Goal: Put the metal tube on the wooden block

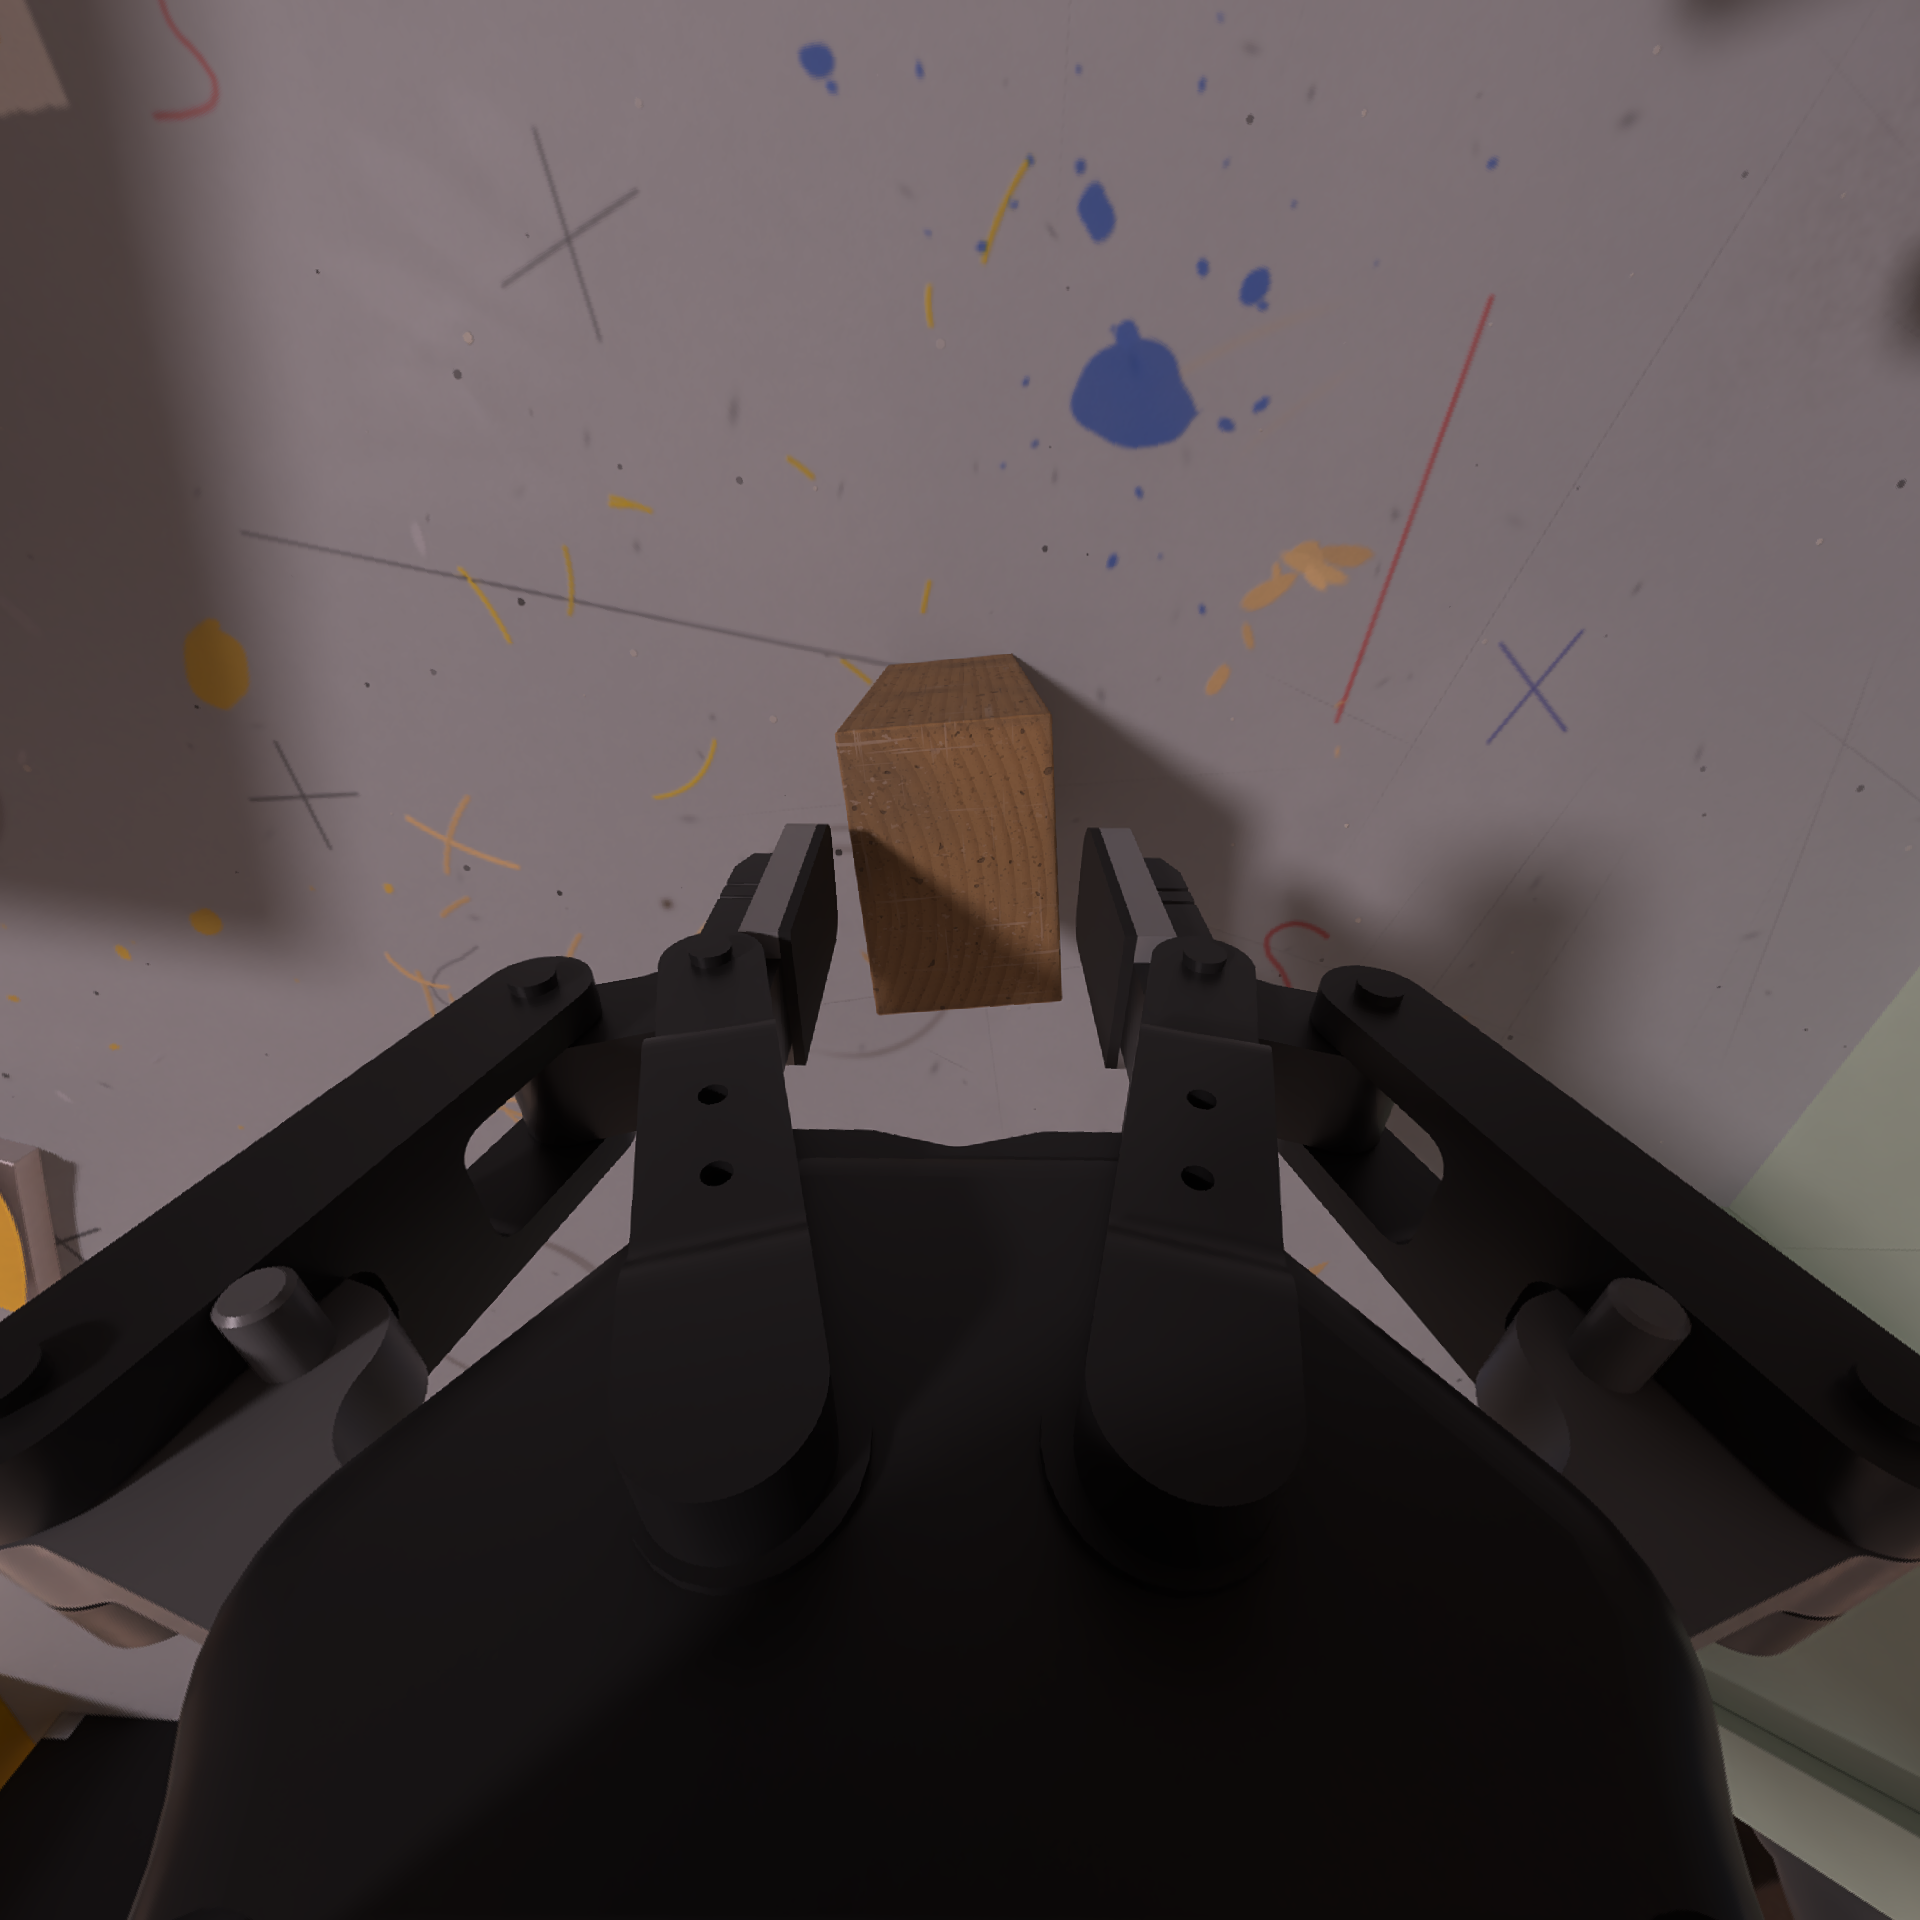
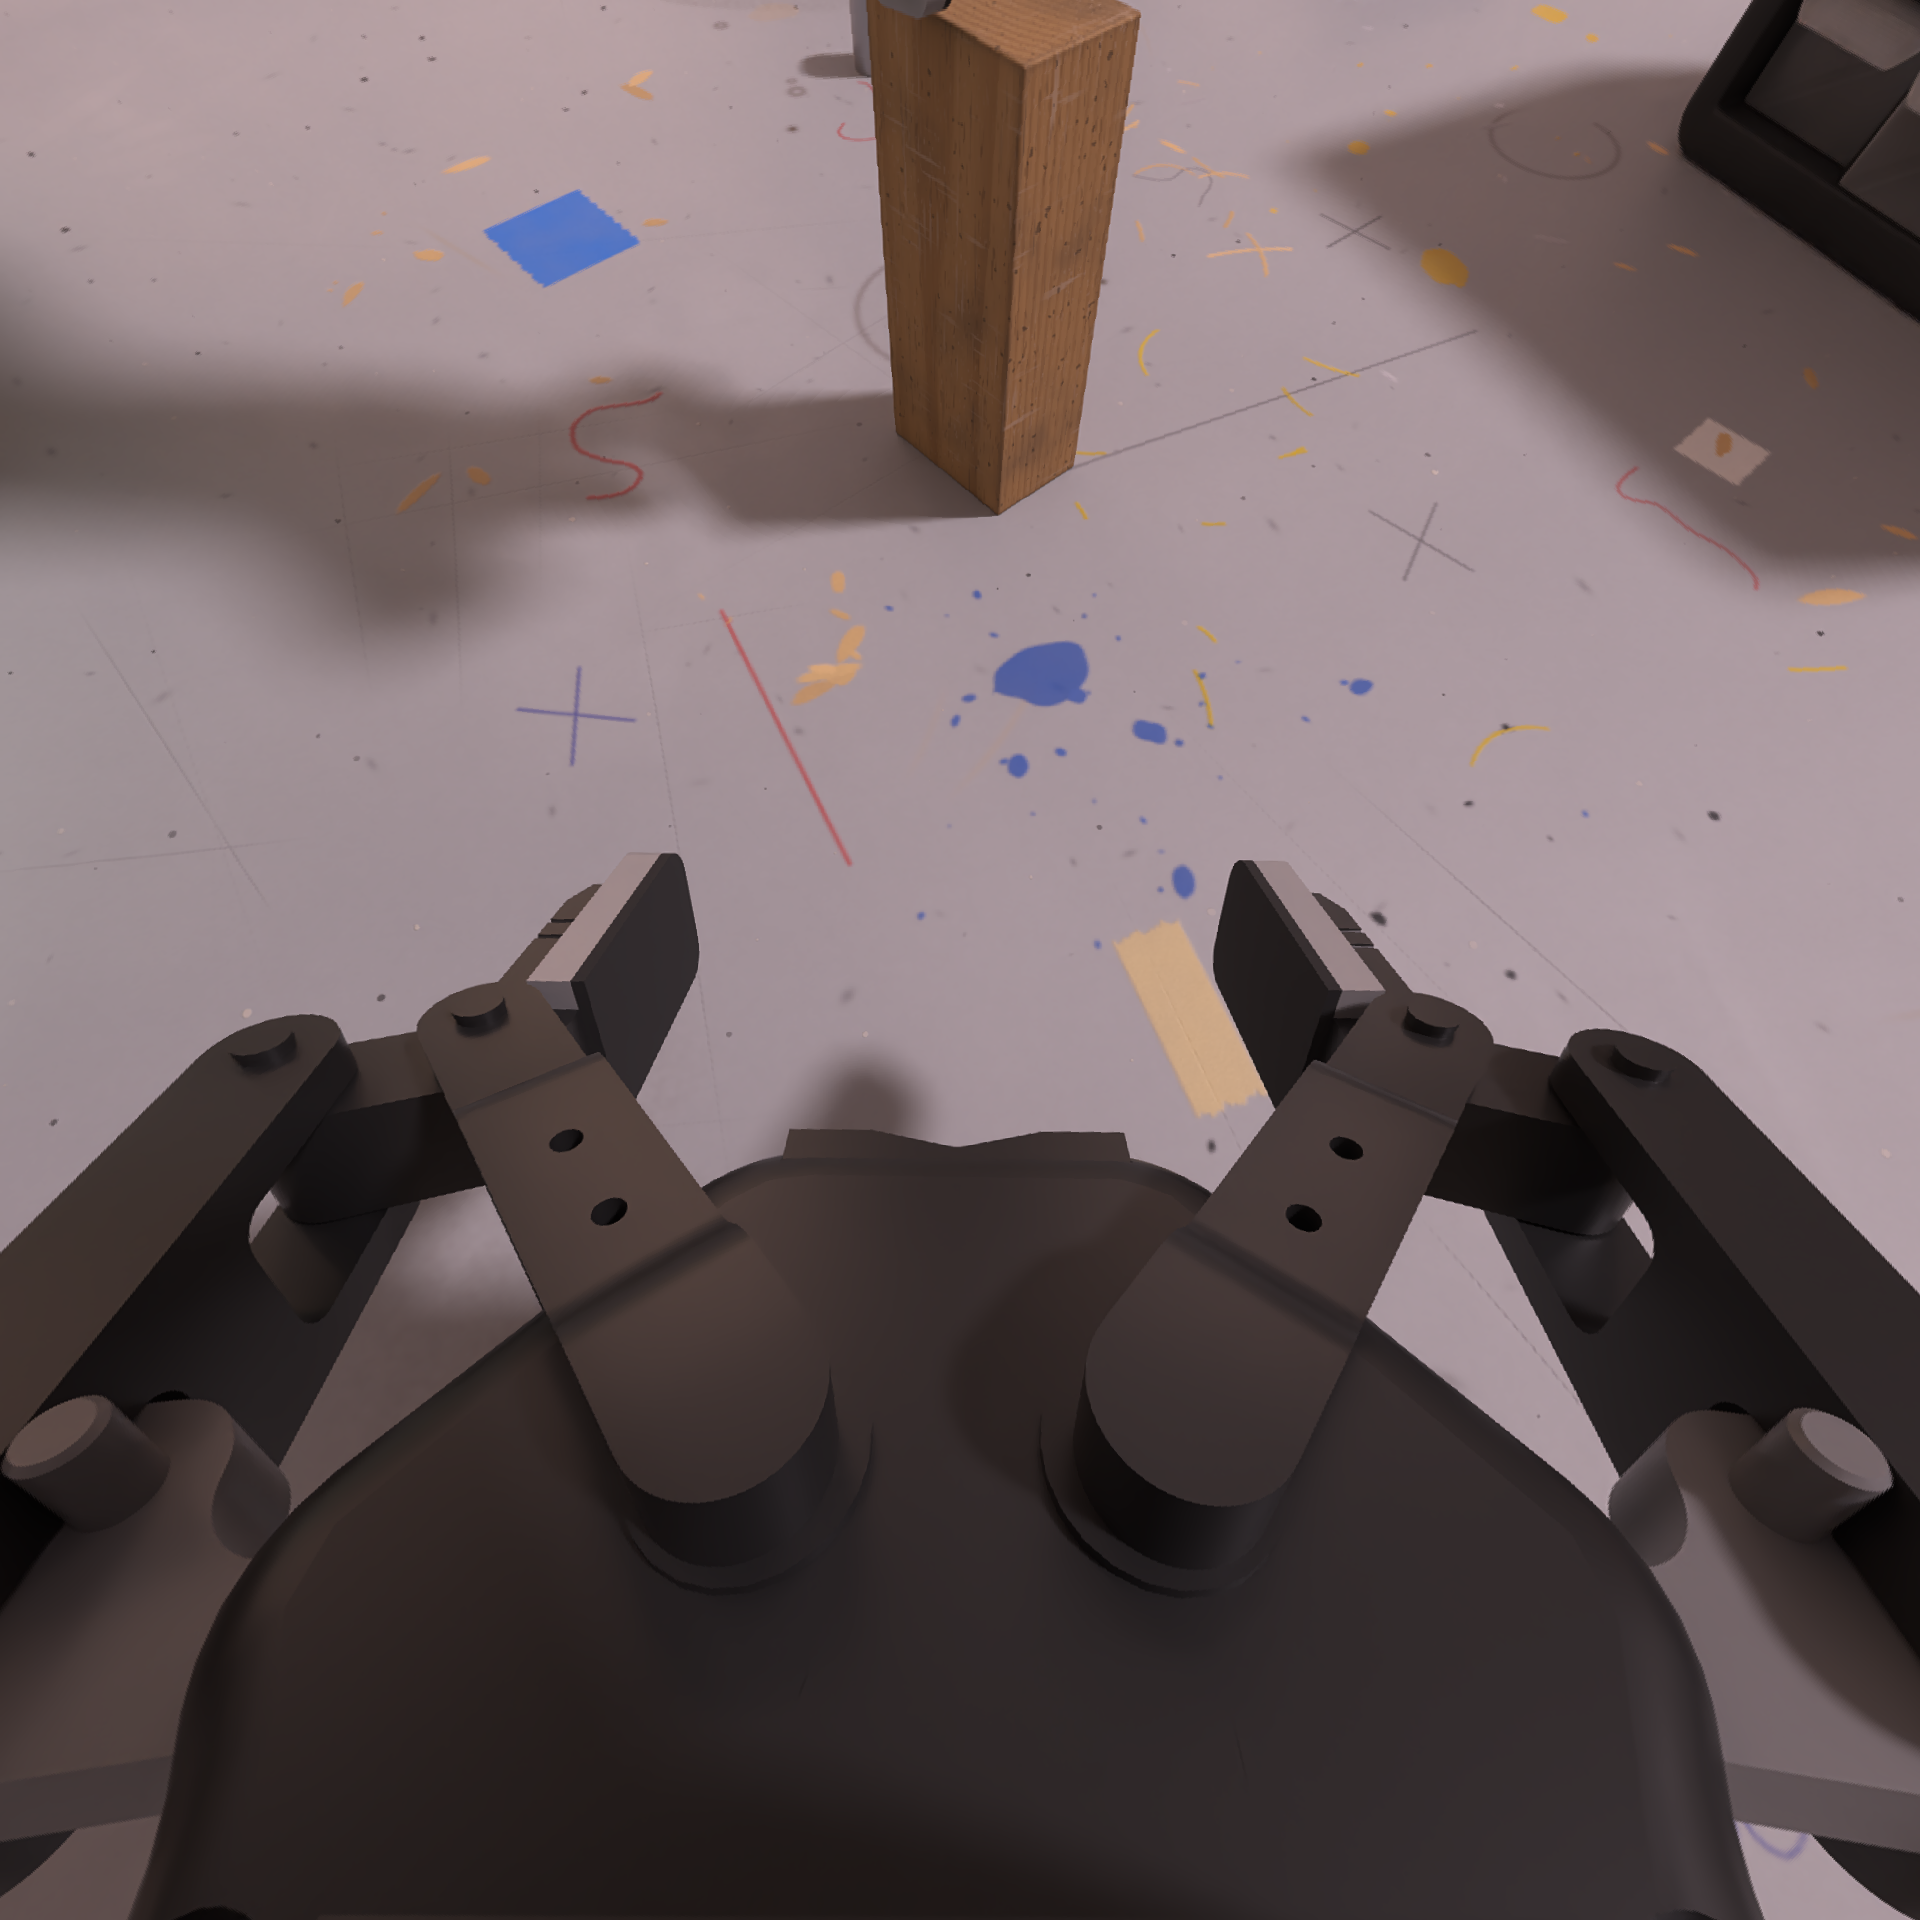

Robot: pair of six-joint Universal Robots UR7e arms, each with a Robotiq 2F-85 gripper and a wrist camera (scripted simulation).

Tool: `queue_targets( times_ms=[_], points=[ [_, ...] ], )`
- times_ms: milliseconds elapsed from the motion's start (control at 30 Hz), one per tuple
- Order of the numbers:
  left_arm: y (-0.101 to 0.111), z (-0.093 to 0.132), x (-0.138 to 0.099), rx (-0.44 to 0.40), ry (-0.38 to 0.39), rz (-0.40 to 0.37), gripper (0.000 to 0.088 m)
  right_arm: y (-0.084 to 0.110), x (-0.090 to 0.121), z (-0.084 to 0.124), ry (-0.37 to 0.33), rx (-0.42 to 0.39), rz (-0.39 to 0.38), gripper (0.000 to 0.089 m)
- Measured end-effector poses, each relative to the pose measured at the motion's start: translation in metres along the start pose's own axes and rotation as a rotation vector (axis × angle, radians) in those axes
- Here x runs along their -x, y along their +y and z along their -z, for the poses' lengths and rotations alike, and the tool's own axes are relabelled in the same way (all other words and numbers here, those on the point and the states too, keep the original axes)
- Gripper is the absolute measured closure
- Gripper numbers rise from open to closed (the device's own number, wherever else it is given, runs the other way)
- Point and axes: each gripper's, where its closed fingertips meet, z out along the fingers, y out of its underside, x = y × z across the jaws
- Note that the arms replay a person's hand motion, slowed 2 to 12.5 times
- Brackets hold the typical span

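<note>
The wooden block [image 1: 951, 862] stands upright on the paint-spattered table; I see its top face from above in the left wrist view. My left gripper [image 1: 956, 847] is over it with a finger on each side of the top, and narrow gaps show between pads and wood. In the right wrist view the block [image 2: 997, 260] stands ahead, its top cut off by the frame edge. A small grey metal piece [image 2: 862, 42], perhaps the tube, shows behind the block's left side, mostly hidden. My right gripper [image 2: 956, 894] is open and empty, low over the table, well short of the block.
A dark tray or box [image 2: 1818, 135] sits at the far right in the right wrist view. A green surface [image 1: 1829, 1299] borders the table at the lower right of the left wrist view, and a yellow object [image 1: 10, 1247] shows at the left edge.
</note>
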Motion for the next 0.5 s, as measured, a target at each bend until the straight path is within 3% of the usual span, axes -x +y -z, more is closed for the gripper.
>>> queue_targets(
  times_ms=[500],
  points=[
    [0.0000,-0.0019,0.0004,0.001,0.001,-0.005,0.0424,-0.0002,-0.0007,0.0011,0.003,-0.002,-0.001,0.0039]
  ],
)
